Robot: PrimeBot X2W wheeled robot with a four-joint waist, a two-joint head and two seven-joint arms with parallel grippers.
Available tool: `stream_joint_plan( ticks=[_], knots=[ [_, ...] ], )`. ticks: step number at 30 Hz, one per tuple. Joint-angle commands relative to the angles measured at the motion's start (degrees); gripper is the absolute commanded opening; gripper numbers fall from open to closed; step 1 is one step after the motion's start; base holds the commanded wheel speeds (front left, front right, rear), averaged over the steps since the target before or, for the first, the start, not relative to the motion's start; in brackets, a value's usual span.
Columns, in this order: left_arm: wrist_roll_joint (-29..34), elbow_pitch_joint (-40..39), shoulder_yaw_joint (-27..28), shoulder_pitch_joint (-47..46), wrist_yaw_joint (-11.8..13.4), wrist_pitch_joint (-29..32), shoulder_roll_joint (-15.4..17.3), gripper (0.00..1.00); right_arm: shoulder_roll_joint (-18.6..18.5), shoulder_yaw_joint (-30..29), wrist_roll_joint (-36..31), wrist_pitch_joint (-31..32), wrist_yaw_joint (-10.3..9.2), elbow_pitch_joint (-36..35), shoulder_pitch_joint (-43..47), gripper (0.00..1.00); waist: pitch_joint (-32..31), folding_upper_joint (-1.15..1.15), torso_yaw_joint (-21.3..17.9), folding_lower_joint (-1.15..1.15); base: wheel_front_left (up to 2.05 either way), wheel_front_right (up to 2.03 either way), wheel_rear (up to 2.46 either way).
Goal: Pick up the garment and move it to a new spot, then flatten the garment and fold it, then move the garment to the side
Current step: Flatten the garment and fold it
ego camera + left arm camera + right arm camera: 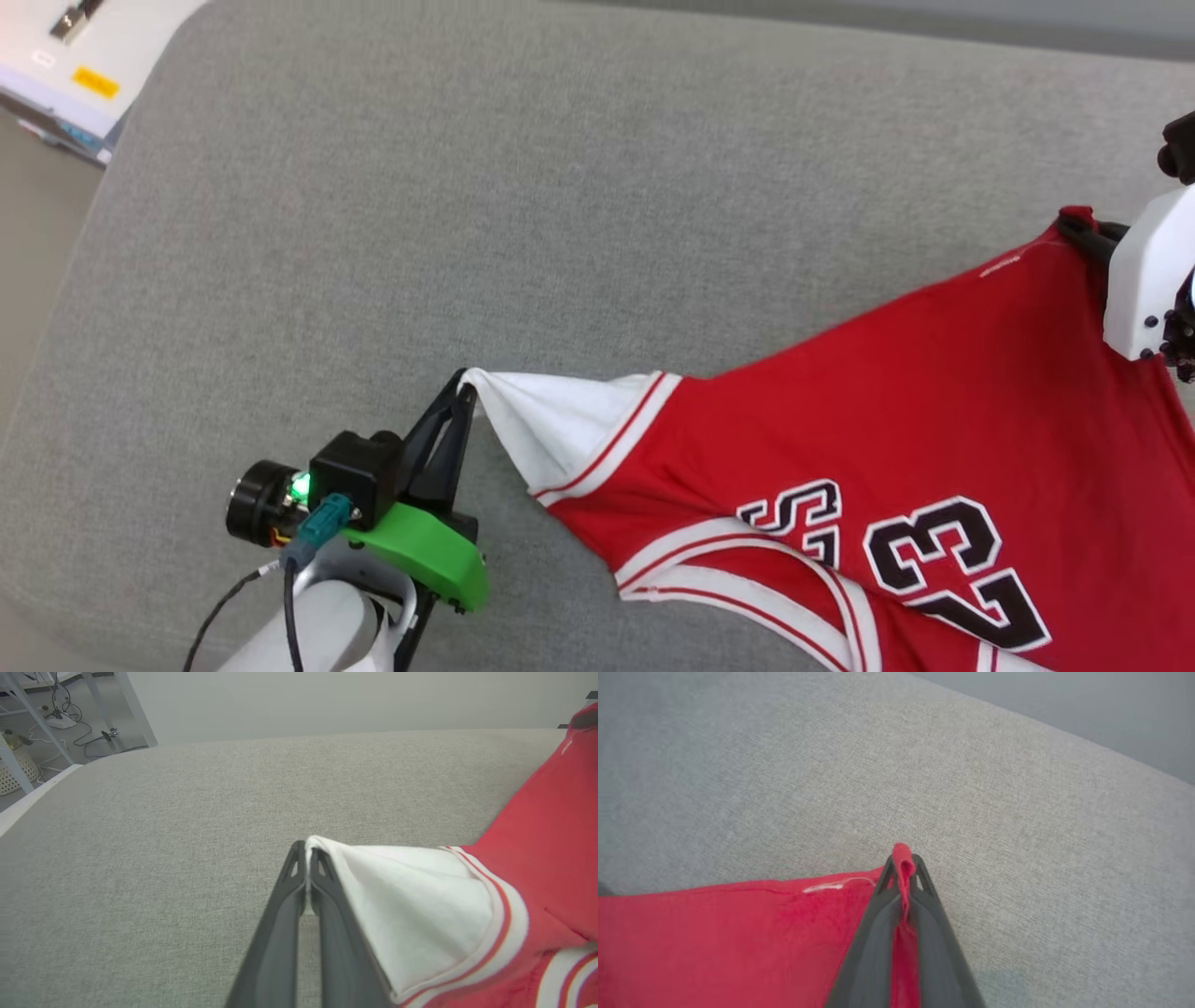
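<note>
As the garment (840,401), a red jersey with a black 23, stretches across the right side of the grey fabric surface (467,187), its white sleeve tip sits pinched in the left end effector (464,381), whose fingers are closed tight on it. The right end effector (1078,224) is clamped on a red corner at the jersey's far edge.
</note>
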Motion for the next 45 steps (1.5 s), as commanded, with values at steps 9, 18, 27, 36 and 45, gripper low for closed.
stream_joint_plan(
  ticks=[9, 18, 27, 36, 45],
  knots=[
    [1.1, -5.13, 3.75, -9.14, -0.53, 2.94, 4.52, 0.0, -1.08, -2.28, 0.92, -8.9, -0.03, -7.69, 2.22, 0.0, -9.08, 0.0, -6.35, 0.0, 0.0, 0.0, 0.0],
    [3.06, -6.94, 7.3, -34.47, -6.28, 9.64, 6.06, 0.0, 0.06, -10.56, -3.47, -8.28, -0.03, -14.12, -7.8, 0.0, -0.98, 0.0, -7.9, 0.0, 0.0, 0.0, 0.0],
    [5.81, 1.07, 8.46, -61.05, -12.37, 13.73, 3.94, 0.0, 1.82, -13.8, -7.55, -4.36, -0.03, -11.28, -27.99, 0.0, 8.95, 0.0, -8.72, 0.0, 0.0, 0.0, 0.0],
    [8.73, 13.7, 7.72, -86.93, -17.13, 14.64, 1.7, 0.0, 5.74, -12.53, -14.75, -11.05, -0.03, 1.99, -53.19, 0.0, 14.91, 0.0, -8.54, 0.0, 0.0, 0.0, 0.0],
    [7.56, 24.87, 6.55, -90.87, -18.08, 10.56, 1.43, 0.0, 7.08, -4.53, -14.6, -16.2, -0.03, 11.53, -59.87, 0.0, 16.46, 0.0, -8.5, 0.0, 0.0, 0.0, 0.0]
  ],
)
